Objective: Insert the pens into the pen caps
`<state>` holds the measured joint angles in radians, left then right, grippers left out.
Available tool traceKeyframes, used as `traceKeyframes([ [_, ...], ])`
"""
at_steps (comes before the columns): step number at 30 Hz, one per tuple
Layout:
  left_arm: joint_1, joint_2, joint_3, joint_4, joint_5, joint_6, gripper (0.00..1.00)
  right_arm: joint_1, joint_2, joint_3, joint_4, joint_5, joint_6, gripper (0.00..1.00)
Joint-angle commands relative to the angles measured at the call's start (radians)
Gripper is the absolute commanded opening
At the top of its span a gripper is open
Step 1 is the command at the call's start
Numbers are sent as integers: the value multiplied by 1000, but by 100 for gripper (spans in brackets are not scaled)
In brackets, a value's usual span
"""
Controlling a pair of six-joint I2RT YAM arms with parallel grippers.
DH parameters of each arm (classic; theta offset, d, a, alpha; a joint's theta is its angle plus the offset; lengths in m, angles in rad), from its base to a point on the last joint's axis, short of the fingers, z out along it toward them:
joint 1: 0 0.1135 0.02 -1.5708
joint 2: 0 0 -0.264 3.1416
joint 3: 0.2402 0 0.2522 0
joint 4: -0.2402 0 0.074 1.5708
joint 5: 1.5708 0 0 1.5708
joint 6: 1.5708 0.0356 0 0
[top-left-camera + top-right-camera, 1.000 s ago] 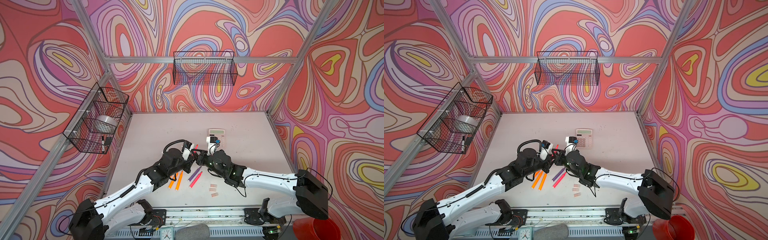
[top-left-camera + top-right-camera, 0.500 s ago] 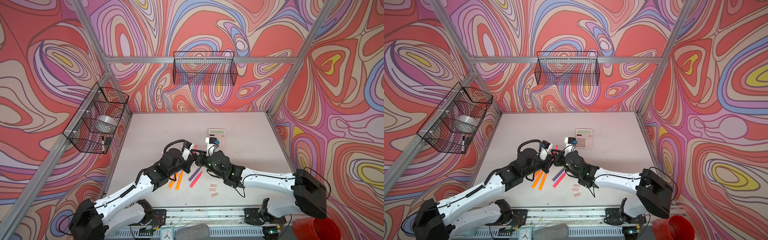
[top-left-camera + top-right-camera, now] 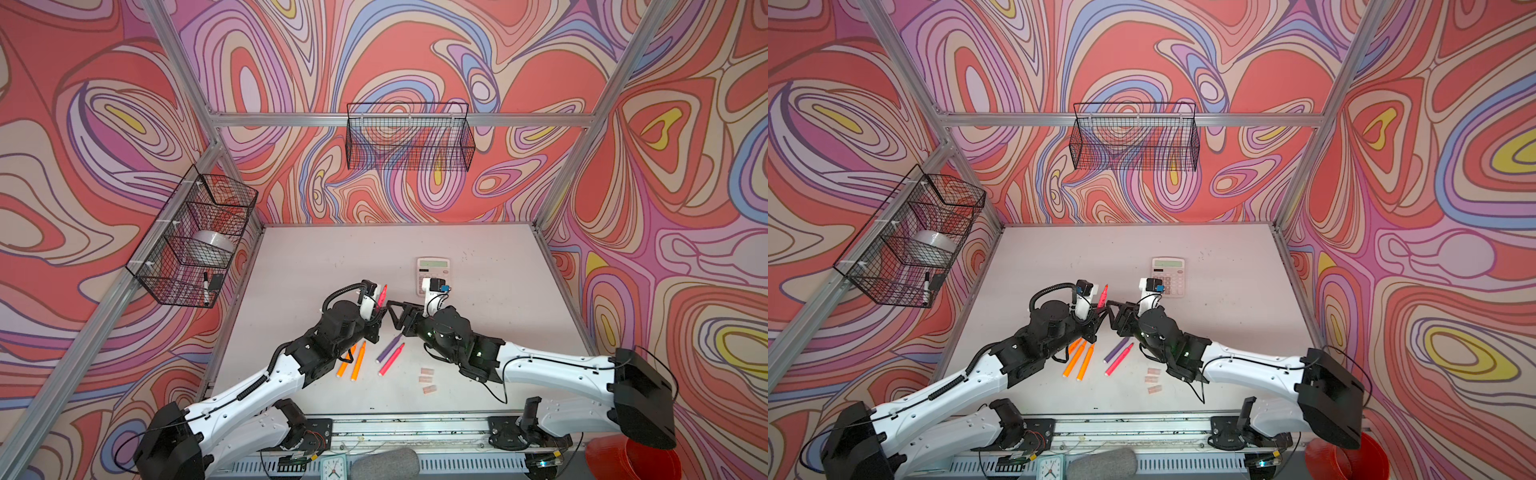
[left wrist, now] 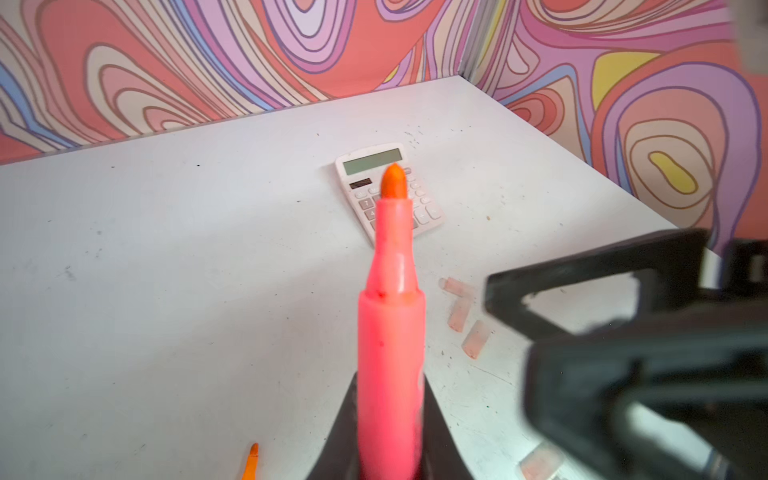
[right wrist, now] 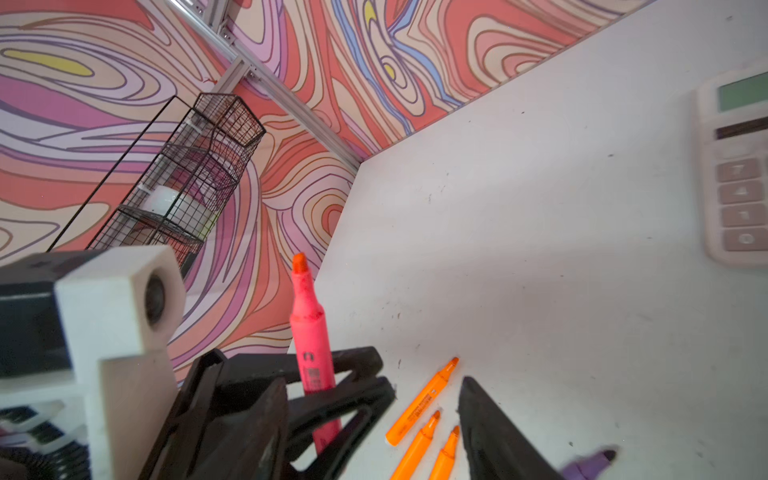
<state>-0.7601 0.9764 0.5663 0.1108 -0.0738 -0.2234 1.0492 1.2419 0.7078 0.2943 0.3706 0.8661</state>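
**Top views.** In both top views the left hand (image 3: pixel 377 312) is clenched on the upright pink pen (image 3: pixel 381 292), which has its bare tip raised above the middle of the tabletop (image 3: pixel 316 266). The right hand (image 3: pixel 393 316) stands just beside it, jaws spread and empty. In the front half of the tabletop lie three orange pens (image 3: pixel 1084 362), a purple pen (image 3: pixel 390 346) and a lying pink pen (image 3: pixel 391 360), the last two side by side. Three pale caps (image 3: pixel 424 379) lie nearer the front edge, apart from every pen. A calculator (image 3: pixel 433 268) lies behind the hands, toward the back edge.

**Left wrist view.** The upright pink pen (image 4: pixel 390 332) rises from the clenched left hand, its bare tip overlapping the calculator (image 4: pixel 365 164). Three caps (image 4: pixel 459 313) lie close together on the tabletop, with a fourth apart from them. A blurred black finger (image 4: pixel 582 286) of the right hand stands beside the pen without touching it.

**Right wrist view.** The left hand's black fingers (image 5: pixel 332 399) clamp the upright pink pen (image 5: pixel 309 332) low on its barrel. One finger (image 5: pixel 494 432) of the right hand stands clear of it. The orange pens (image 5: pixel 419 405) lie side by side, with the purple pen (image 5: pixel 594 461) near them.
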Motion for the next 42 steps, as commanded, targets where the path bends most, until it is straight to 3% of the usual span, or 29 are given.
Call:
traceKeyframes([
  [1,0,-38,-102,131,-55,-7,0,-11,-67,-42,-164,133,23,68],
  [4,0,-54,-149,188,-20,29,0,-66,-70,-60,-257,129,67,70],
  [7,-2,-49,-149,178,-24,66,0,-218,-42,-101,-266,-52,114,65],
  [10,0,-39,-148,176,-59,94,0,-263,-36,-147,-237,-79,129,63],
  [14,1,-41,-149,230,-77,146,0,-265,13,-133,-270,-69,140,43],
  [17,44,-21,-118,279,-6,178,0,-266,73,-124,-280,-74,172,26],
  [23,123,-6,1,209,111,181,0,-267,152,-137,-273,-50,251,17],
  [26,123,-37,-22,164,162,198,0,-266,180,-127,-292,-41,270,15],
  [29,124,-86,-82,167,130,197,0,-266,186,-136,-299,-20,287,14],
  [34,124,-105,-79,149,175,193,0,-267,195,-141,-304,12,285,21],
  [42,124,-122,-78,122,126,178,0,-267,261,-139,-232,-2,290,21],
])
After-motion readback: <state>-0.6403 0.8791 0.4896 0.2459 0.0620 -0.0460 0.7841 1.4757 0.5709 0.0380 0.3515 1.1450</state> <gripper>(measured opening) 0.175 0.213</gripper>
